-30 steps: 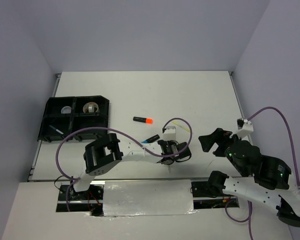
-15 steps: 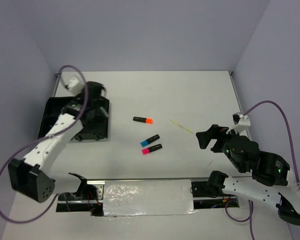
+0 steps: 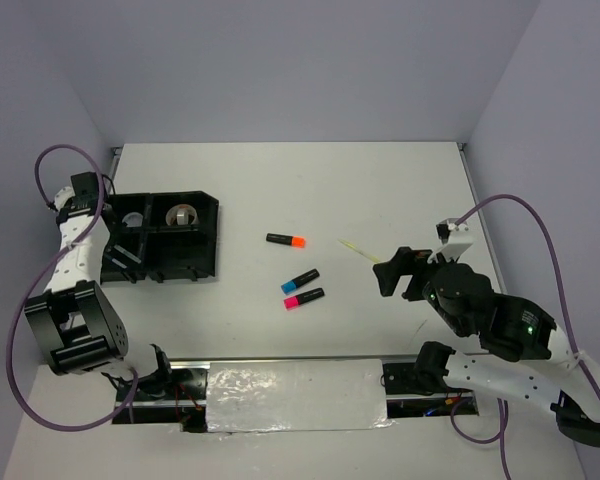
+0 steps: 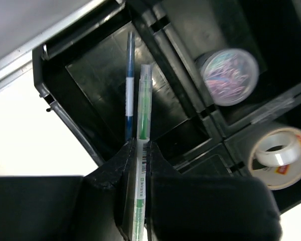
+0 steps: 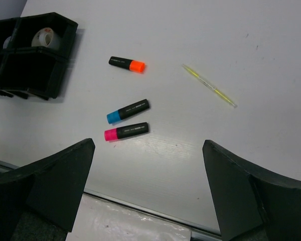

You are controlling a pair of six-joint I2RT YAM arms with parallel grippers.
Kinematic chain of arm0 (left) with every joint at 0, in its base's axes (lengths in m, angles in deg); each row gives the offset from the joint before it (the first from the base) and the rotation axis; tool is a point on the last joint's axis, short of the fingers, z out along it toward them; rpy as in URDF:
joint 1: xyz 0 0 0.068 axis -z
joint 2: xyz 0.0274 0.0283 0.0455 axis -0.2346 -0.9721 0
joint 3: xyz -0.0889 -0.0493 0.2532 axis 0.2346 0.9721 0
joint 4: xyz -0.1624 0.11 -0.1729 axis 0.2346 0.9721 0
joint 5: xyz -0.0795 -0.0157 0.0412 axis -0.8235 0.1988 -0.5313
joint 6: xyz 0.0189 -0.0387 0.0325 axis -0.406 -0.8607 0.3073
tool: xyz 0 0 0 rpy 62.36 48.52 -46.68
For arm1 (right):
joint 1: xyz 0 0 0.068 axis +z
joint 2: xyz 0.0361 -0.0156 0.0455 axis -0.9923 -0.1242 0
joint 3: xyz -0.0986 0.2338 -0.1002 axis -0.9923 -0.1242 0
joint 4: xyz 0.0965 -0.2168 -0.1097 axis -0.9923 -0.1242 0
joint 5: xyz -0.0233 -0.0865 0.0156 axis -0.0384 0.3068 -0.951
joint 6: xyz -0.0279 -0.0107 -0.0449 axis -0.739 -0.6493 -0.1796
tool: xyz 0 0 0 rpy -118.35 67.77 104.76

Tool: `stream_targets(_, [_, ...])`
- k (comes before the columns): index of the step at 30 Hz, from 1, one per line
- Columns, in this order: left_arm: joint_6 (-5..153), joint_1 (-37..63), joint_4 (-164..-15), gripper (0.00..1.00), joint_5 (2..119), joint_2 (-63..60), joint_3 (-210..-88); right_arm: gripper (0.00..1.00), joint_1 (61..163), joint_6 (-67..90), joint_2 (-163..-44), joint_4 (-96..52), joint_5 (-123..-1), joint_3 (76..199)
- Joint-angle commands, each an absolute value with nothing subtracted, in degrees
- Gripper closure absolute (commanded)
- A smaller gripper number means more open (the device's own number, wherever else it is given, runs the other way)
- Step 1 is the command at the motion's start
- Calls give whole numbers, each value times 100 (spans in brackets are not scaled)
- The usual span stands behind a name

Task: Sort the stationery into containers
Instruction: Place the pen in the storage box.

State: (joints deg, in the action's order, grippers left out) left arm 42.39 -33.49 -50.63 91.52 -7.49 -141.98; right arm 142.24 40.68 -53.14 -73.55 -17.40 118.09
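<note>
Here, a pale-green pen [image 4: 142, 110] is clamped between the closed left fingers [image 4: 126, 159] and is held over the near-left compartment of the black four-compartment tray [image 3: 190, 265], just above a blue pen [image 4: 129, 95] lying inside. A clear round box of paper clips [image 4: 229, 76] and a tape roll [image 4: 280, 156] are seen in the two far compartments. The right fingers [image 5: 65, 170] are spread wide and empty above the tabletop [image 5: 291, 50], where a yellow pen [image 5: 209, 85], an orange highlighter [image 5: 127, 64], a blue highlighter [image 5: 128, 111] and a pink highlighter [image 5: 126, 131] are left lying.
</note>
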Motion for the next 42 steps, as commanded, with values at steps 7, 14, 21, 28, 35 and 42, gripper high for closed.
stream_targets(7, [4755, -3844, -5269, 100, 8772, -890, -14270, 3, 14237, 3976, -5404, -6935, -1836, 11680])
stream_targets(14, [4746, -4055, -5304, 89, 8807, -811, -14024, 4, 14237, 3941, -5773, -6751, -2003, 11679])
stream_targets(21, [4817, -4336, -5541, 65, 8412, -890, -14033, 3, 14237, 3827, -6002, -6487, -2328, 11495])
stream_targets(28, [4799, -4459, -5708, 38, 8051, -1013, -13998, 3, 14237, 3836, -6019, -6337, -2425, 11293])
stream_targets(35, [4983, -4179, -5998, 10, 7418, -216, -13735, 0, 13408, 3380, -6789, -5881, -3097, 11135])
stream_targets(42, [5545, -2878, -5928, 1, 7498, 1095, -13533, 3, 11407, 2150, -9022, -5476, -4130, 11353])
